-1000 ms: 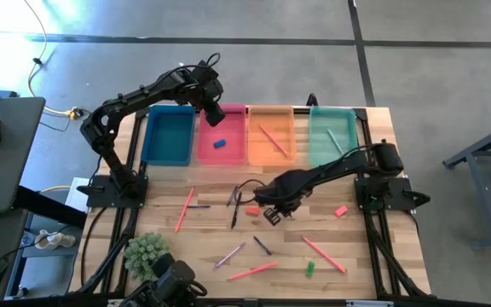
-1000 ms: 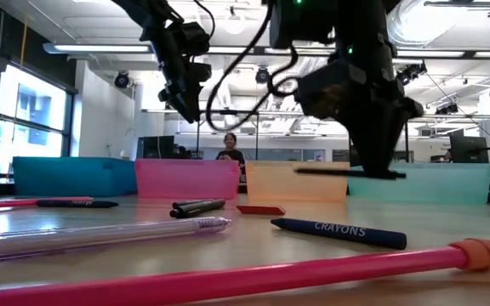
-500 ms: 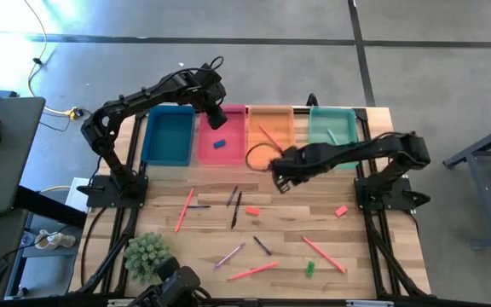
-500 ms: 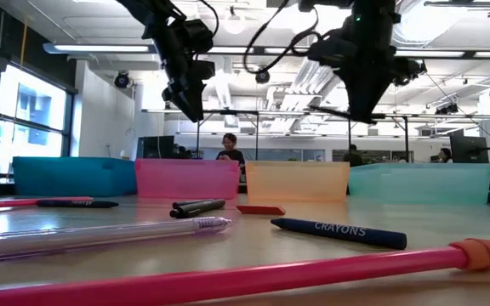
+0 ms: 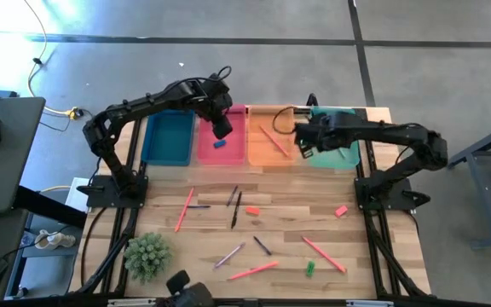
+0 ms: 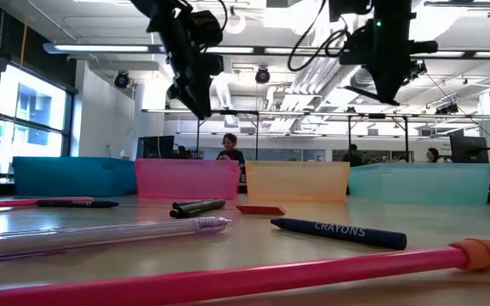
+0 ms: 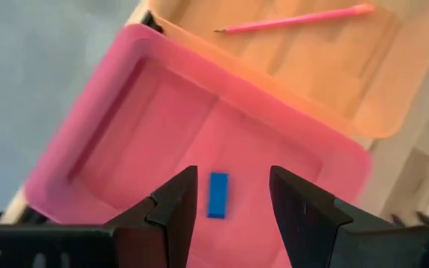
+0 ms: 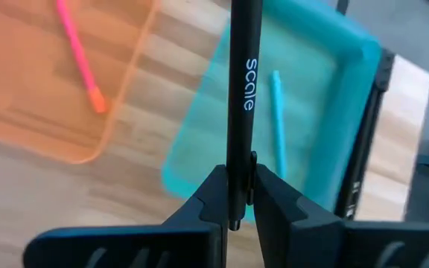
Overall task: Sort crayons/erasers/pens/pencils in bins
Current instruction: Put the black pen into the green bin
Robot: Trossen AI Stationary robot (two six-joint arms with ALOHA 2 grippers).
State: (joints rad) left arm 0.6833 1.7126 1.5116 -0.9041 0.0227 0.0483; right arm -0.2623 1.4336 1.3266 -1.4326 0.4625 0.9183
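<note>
Four bins stand along the far edge: blue (image 5: 169, 136), pink (image 5: 222, 147), orange (image 5: 271, 136) and teal (image 5: 335, 141). My left gripper (image 5: 222, 130) hangs open over the pink bin (image 7: 162, 126), above a blue eraser (image 7: 217, 195) lying flat on its floor. My right gripper (image 5: 302, 145) is shut on a black pen (image 8: 241, 89) over the near left corner of the teal bin (image 8: 311, 112). A teal pen (image 8: 277, 126) lies in that bin. A pink pencil (image 8: 77, 56) lies in the orange bin. My right gripper pinches the black pen between its two fingers (image 8: 270, 193), close to one end (image 8: 234, 190). The rest of the shaft, printed "scale", sticks out past the fingers over the teal bin. The pen is lifted clear of table and bins.
Pencils, crayons and pens lie scattered on the wooden table, among them a black pen (image 5: 235, 209), a red eraser (image 5: 251, 210), a pink eraser (image 5: 341, 211) and a green eraser (image 5: 310, 268). A green plant (image 5: 147, 253) stands at the near left. A person (image 6: 229, 146) shows beyond the bins.
My right gripper has risen from the middle of the table and swung toward the far right, to the teal bin, turning on the way, with the black pen carried clear. My left gripper has shifted a little toward the near edge over the pink bin.
</note>
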